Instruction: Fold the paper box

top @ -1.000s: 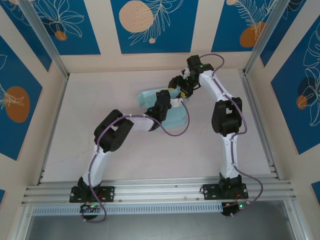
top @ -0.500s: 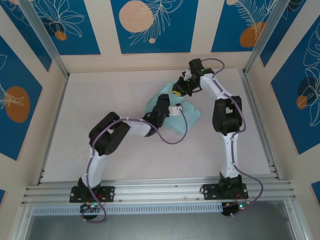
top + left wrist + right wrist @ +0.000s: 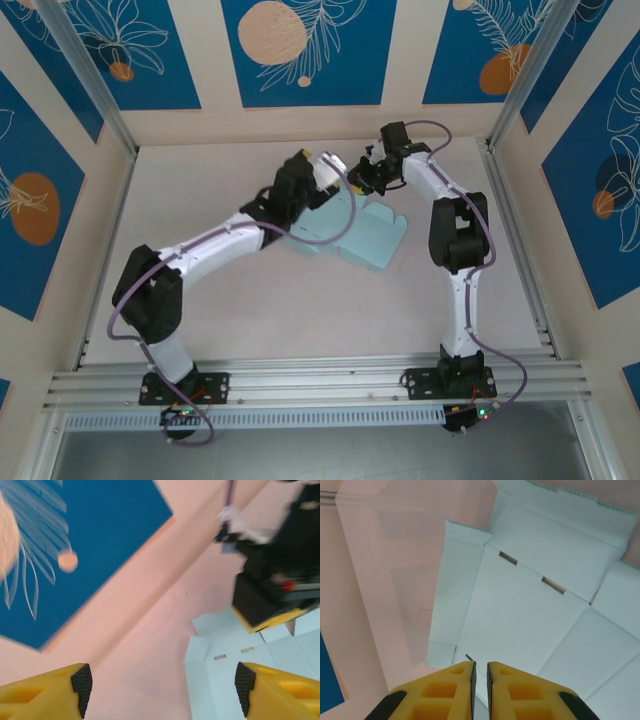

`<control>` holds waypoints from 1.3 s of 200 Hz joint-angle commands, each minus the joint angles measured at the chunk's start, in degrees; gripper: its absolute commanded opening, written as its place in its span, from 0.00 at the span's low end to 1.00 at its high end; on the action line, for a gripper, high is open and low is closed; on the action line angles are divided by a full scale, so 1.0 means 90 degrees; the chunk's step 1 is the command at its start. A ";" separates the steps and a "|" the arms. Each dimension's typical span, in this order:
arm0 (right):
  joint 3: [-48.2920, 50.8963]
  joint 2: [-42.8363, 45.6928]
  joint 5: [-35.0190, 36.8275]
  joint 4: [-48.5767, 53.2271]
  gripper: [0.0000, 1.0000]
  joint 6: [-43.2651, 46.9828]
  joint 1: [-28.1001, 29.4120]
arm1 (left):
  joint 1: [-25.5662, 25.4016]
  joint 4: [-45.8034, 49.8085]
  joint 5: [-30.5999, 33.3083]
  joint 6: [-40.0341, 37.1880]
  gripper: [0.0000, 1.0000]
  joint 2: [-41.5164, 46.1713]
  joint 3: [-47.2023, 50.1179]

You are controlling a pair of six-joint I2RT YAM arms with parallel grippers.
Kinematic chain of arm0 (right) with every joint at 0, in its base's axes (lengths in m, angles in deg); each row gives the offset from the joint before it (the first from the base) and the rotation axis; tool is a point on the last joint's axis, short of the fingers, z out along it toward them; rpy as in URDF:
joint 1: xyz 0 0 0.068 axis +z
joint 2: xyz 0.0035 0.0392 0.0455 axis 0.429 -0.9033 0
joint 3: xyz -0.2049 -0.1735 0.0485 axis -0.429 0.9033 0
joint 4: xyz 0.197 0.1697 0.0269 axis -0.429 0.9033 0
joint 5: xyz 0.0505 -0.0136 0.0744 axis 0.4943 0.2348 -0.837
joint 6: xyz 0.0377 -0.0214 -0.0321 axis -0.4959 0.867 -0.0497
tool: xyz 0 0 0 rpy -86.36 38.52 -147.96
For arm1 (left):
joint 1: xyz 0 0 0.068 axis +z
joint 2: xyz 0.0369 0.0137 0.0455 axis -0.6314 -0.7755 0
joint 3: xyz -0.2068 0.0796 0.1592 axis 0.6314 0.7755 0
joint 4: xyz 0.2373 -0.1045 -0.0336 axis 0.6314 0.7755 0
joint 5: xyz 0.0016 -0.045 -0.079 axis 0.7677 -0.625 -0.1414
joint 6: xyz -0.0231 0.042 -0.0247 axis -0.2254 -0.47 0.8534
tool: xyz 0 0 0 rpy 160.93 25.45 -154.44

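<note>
The paper box (image 3: 368, 236) is a pale blue die-cut blank with slots and tabbed flaps, lying spread open right of the table's centre. My right gripper (image 3: 360, 182) is at its far edge. In the right wrist view the yellow jaws (image 3: 480, 667) stand almost together above the card of the paper box (image 3: 520, 605), which shows beyond them. My left gripper (image 3: 328, 168) hovers at the blank's far left corner, tilted toward the back wall. Its jaws (image 3: 163, 690) are wide open with nothing between them. The blank (image 3: 225, 670) lies to their right, below the right gripper (image 3: 270, 597).
The back wall (image 3: 300, 125) with blue patterned panels is close behind both grippers. Aluminium posts (image 3: 95, 90) stand at the far corners, and a rail (image 3: 320, 378) runs along the near edge. Bare pale table (image 3: 200, 190) stretches to the left and front.
My left gripper opened, let go of the blank and swung back and to the left. My right gripper closed above the blank's far edge. The blank now lies flatter and farther right.
</note>
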 commanded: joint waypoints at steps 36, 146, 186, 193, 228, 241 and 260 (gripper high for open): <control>0.1043 0.1267 0.0092 -0.0403 0.25 0.0573 -0.0214 | 0.1658 0.2700 -0.2812 0.2636 0.72 -0.0947 -0.0653; 0.1406 0.1788 0.0122 -0.0567 0.32 0.0662 -0.0477 | 0.1668 0.3620 -0.3161 0.2447 0.53 -0.3098 -0.2320; 0.1661 0.1907 0.0067 -0.0721 0.33 0.0565 -0.0758 | 0.1655 0.3638 -0.3398 0.2381 0.45 -0.3111 -0.2164; 0.1729 0.1930 0.0035 -0.0775 0.33 0.0541 -0.0809 | 0.1653 0.3662 -0.3385 0.2372 0.47 -0.3125 -0.2149; 0.2078 0.1982 0.0038 -0.0955 0.34 0.0513 -0.0941 | 0.1643 0.3689 -0.3013 0.2320 0.48 -0.3207 -0.2085; 0.2108 0.1905 0.0117 -0.0916 0.36 0.0566 -0.0942 | 0.1644 0.3644 -0.2979 0.2293 0.34 -0.3227 -0.2085; 0.2143 0.1867 0.0276 -0.0817 0.36 0.0656 -0.0932 | 0.1610 0.3438 -0.2876 0.2195 0.13 -0.3159 -0.2016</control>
